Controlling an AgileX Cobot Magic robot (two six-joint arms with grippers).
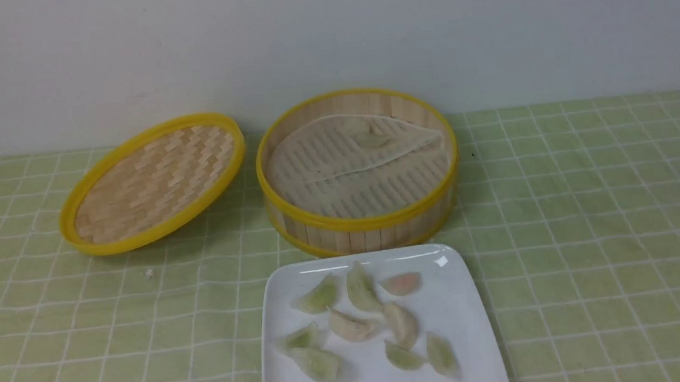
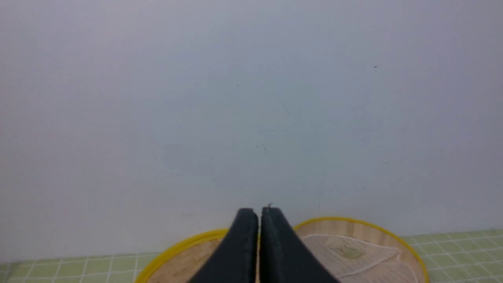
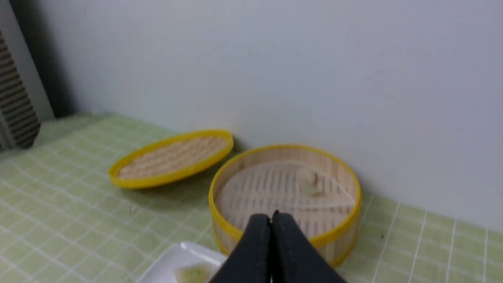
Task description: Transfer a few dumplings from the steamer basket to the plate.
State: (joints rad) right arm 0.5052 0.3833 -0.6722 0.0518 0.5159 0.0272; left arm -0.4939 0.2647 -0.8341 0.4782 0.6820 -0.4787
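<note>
Swinging low, the left end effector (image 2: 259, 214), jaws pressed together and empty, could clip the woven lid (image 1: 154, 182) beside the steamer basket (image 1: 361, 221); dragging at the loose liner (image 1: 339, 179) could flip the pale dumpling (image 1: 367, 137) at the basket's far side. The right end effector (image 3: 271, 218), likewise pressed together, hangs nearside, well apart from it; other dumplings (image 1: 352, 325) lie on the plate (image 1: 469, 327).

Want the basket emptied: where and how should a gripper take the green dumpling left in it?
Probably from straight above, jaws across the narrow middle of the dumpling. It lies flat near the far wall of the basket, whose tall rim blocks any sideways approach.
</note>
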